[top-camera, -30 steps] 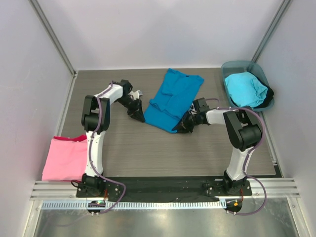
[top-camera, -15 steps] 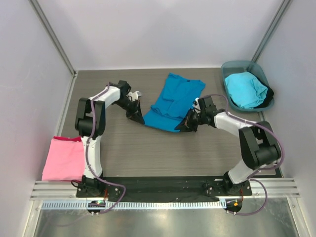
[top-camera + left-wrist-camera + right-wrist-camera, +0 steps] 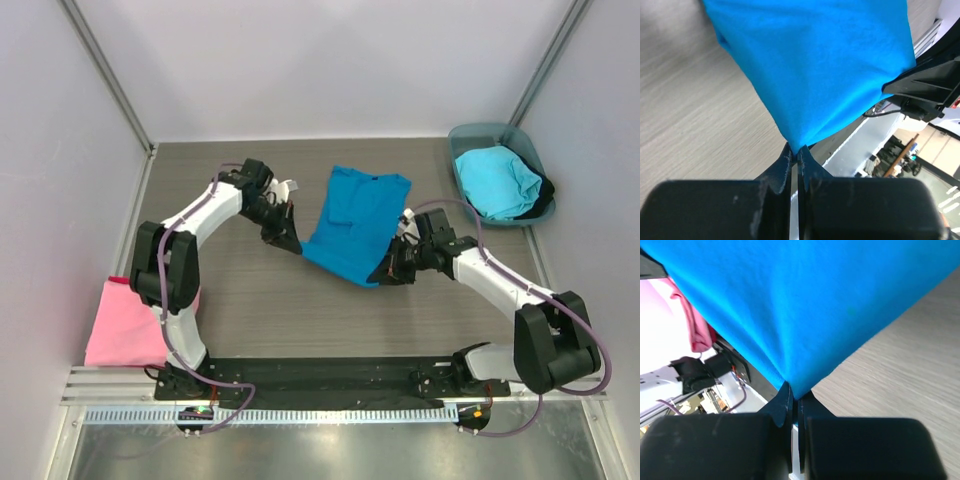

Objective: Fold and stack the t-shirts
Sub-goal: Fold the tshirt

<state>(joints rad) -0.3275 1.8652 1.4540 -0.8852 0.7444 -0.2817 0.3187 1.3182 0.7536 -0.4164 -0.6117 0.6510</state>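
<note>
The deep blue t-shirt [image 3: 355, 220] is spread in the middle of the table, its near edge lifted and stretched between both grippers. My left gripper [image 3: 291, 243] is shut on its near left corner; the cloth [image 3: 810, 65] fans out from the closed jaws [image 3: 796, 152]. My right gripper [image 3: 385, 274] is shut on the near right corner; the cloth [image 3: 805, 305] hangs taut from its tips [image 3: 795, 396]. The pink t-shirt [image 3: 135, 320] lies folded at the near left. The cyan t-shirt [image 3: 495, 180] sits bunched in the teal tub [image 3: 470, 134].
The teal tub stands at the far right corner with a dark item [image 3: 545, 200] over its edge. White walls enclose the table on three sides. The metal rail [image 3: 320, 380] with the arm bases runs along the near edge.
Both grippers have lifted the blue shirt's near edge off the table; the arms have extended.
</note>
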